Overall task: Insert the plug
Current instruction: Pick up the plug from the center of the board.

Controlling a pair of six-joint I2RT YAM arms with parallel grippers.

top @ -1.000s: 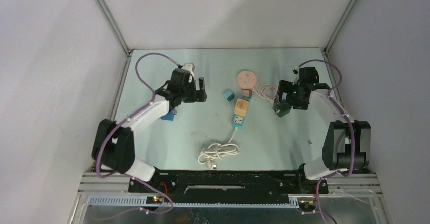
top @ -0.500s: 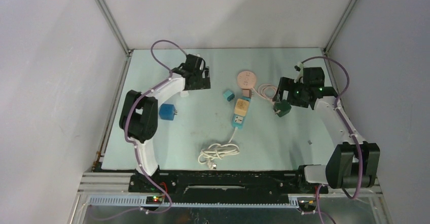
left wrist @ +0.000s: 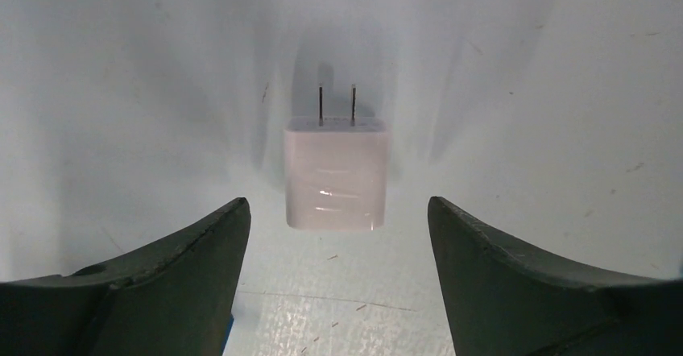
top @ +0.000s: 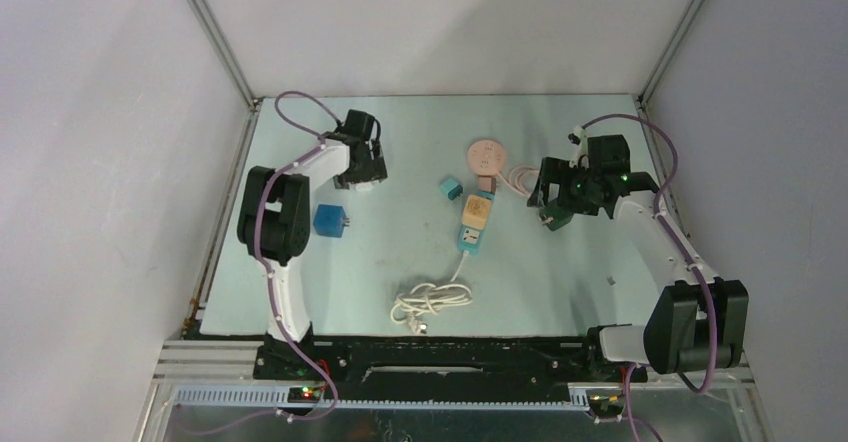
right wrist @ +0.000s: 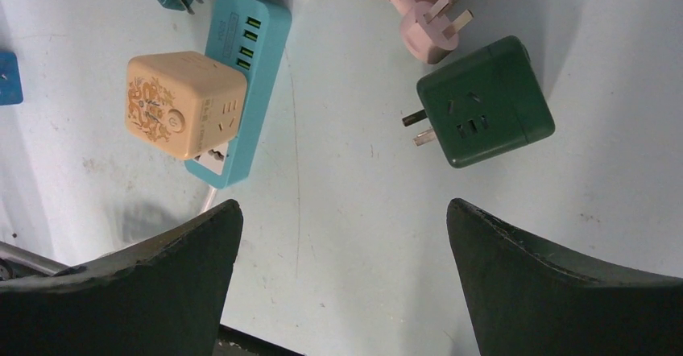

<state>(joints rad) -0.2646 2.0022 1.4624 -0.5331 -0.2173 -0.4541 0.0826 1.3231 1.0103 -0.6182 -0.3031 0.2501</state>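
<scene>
The pale bench [top: 560, 282] carries everything, and the teal power strip [top: 468, 238] lies near its middle. The left arm [top: 300, 177] reaches to the far left of the strip, well apart from it. The right arm [top: 655, 232] reaches to the right of the strip, nearer to it.

A white cable [top: 430, 300] goes out from the near end of the strip and lies in a loose coil on the side of the arm bases. A pink round disc [top: 487, 152] lies beyond the far end of the strip. A tan cube adapter [top: 477, 209] sits on the far part of the strip.

A green cube plug [right wrist: 486, 114] lies to the right of the strip, its prongs turned toward it. The right jaws are wide apart above the bench and grip nothing.

A blue cube [top: 328, 220] lies well to the left of the strip. A small teal plug [top: 451, 189] lies just beside the strip's far end, on the left.

The white plug [left wrist: 337, 177] lies flat, far left of the strip, its two prongs pointing away from the wrist. The left jaws stand wide open on both sides of it and seem not to touch it.
</scene>
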